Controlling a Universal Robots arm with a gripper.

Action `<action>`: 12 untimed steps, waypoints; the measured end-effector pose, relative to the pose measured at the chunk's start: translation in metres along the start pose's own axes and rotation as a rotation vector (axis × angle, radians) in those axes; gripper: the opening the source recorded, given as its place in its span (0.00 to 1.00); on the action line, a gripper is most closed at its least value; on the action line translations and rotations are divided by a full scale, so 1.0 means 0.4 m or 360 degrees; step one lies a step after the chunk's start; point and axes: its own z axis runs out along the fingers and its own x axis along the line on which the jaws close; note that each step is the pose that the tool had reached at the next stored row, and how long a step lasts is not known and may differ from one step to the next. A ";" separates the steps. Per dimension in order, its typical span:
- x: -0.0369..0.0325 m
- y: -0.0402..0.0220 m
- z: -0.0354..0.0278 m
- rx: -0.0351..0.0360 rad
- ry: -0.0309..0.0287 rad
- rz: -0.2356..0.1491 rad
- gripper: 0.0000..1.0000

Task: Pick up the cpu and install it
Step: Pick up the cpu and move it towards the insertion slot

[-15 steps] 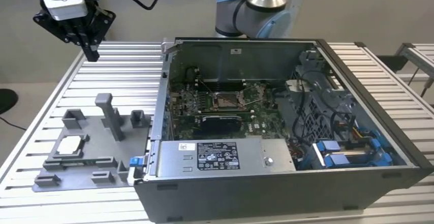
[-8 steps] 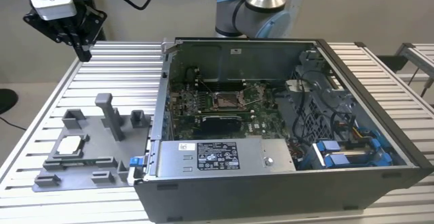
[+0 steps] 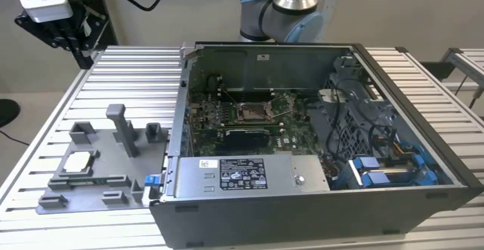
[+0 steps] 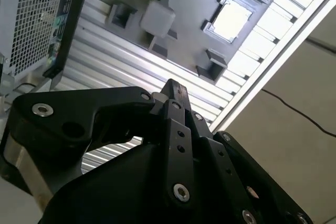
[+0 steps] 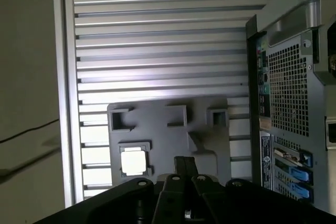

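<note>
The gripper [image 5: 185, 163] is hanging high over the table [image 5: 157, 40] w/ its jaws pressed together & nothing btwn them. In both wrist views the black fingers [image 4: 176, 95] are showing as one thin stack. The cpu [image 5: 132, 162] is not in the jaws. It is lying flat, pale shiny side up, in a square pocket of the gray tray [image 5: 168, 129], well below the jaws & a bit off to one side of where the tips are pointing. The tray is sitting on the table, also far under the jaws. A tall post [image 3: 121, 126] is standing on the tray, & in the first wrist view it is showing just past the tips, closer to their line than the cpu. The big case [image 3: 302, 221] is lying open on the table just beside the tray, on the other side of the jaws from the cpu. Inside it a green board [image 3: 203, 126] is lying flat w/ a dark square socket [image 3: 253, 111] in its middle, well apart from the jaws. A silver box [image 3: 242, 173] is sitting in the case too, near the board. The arm [image 3: 291, 3] is standing up behind the case in the exterior view.
</note>
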 end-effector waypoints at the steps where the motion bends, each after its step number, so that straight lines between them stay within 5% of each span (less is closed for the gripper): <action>1: 0.006 0.000 0.000 0.0000 0.00001 -0.0002 0.00; 12: 0.067 -0.013 -0.002 0.0000 -0.00008 -0.0015 0.00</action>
